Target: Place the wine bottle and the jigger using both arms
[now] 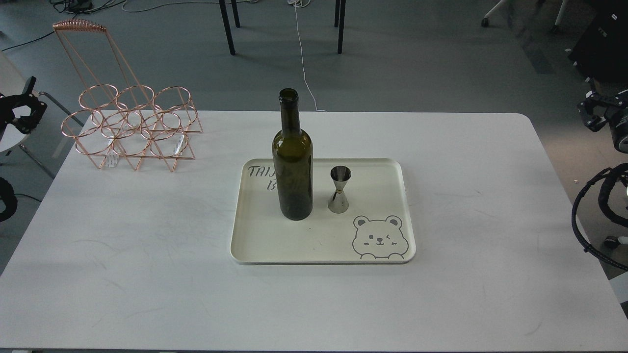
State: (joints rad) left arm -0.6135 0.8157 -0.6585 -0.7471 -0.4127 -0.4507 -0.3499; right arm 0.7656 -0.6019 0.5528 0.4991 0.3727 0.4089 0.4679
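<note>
The dark olive-green wine bottle (293, 166) stands upright on the cream tray (274, 245), left of centre. The small steel jigger (339, 189) stands upright just to its right on the same tray, apart from the bottle. My left gripper (22, 110) is at the far left edge, off the table, with its claws spread and empty. My right gripper (596, 110) is at the far right edge, off the table and far from the tray; it is dark and partly cut off.
A copper wire bottle rack (130, 125) with a tall handle stands at the table's back left corner. The white table (147, 274) carries the tray with a bear drawing. Black cables (588, 220) hang at the right edge. Chair legs stand on the floor beyond.
</note>
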